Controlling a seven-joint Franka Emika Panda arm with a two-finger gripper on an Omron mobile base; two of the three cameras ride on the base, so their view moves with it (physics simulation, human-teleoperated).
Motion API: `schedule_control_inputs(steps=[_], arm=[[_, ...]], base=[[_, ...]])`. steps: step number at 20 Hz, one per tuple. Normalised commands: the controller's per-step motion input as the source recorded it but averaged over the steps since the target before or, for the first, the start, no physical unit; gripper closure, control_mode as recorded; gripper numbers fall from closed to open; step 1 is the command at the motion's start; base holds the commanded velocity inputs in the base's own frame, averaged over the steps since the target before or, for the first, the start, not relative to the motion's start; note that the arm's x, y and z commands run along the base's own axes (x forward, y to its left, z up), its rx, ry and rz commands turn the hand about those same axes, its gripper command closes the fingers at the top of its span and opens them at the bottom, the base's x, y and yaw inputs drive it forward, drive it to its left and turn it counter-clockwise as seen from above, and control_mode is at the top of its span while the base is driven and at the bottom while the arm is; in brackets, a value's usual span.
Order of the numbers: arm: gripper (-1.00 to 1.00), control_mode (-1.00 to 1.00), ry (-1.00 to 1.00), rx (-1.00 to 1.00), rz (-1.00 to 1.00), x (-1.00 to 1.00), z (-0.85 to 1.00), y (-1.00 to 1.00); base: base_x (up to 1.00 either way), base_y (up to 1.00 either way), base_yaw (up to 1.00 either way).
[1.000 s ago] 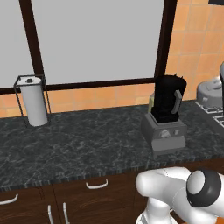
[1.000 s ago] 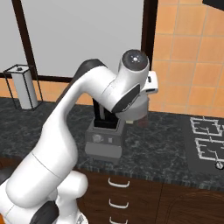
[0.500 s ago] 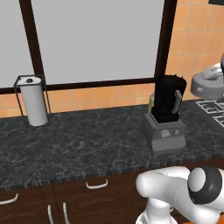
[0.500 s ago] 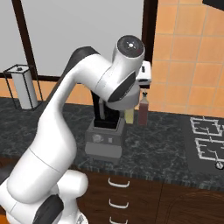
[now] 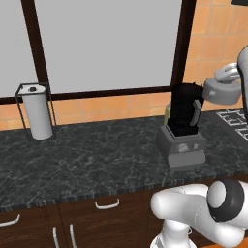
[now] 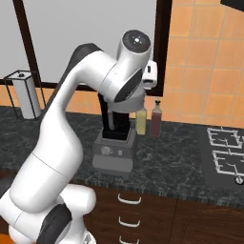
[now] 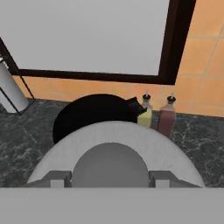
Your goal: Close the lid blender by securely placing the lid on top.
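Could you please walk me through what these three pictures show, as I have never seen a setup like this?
This is a simulated kitchen with a white robot arm on a mobile base. Two pictures come from cameras on the base, behind the arm to its left and right. The third looks along the hand. On the dark counter stand a blender, a paper roll in a wire holder, and two bottles beside the blender. The gripper carries a round grey lid; the left base view shows the lid in the air to the right of the jar top, not yet on it. In the hand view, the open jar lies just past the lid.
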Motion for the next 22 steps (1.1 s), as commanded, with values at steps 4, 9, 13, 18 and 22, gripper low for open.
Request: schedule_control_inputs(steps=[4, 9, 13, 18, 22], arm=[[1.00, -1.00, 0.00, 0.00, -0.03, 0.38, 0.06, 0.40], [1.00, -1.00, 0.01, 0.00, -0.03, 0.45, 0.15, 0.30], [1.00, -1.00, 0.00, 0.00, -0.01, 0.38, 0.16, 0.20], [1.00, -1.00, -0.03, 0.00, -0.01, 0.15, 0.25, 0.13], [1.00, -1.00, -0.04, 0.00, 0.00, 0.06, 0.34, 0.14]], base=[[0.00, 0.00, 0.00], [0.00, 0.00, 0.00], [0.00, 0.00, 0.00], [0.00, 0.00, 0.00], [0.00, 0.00, 0.00]])
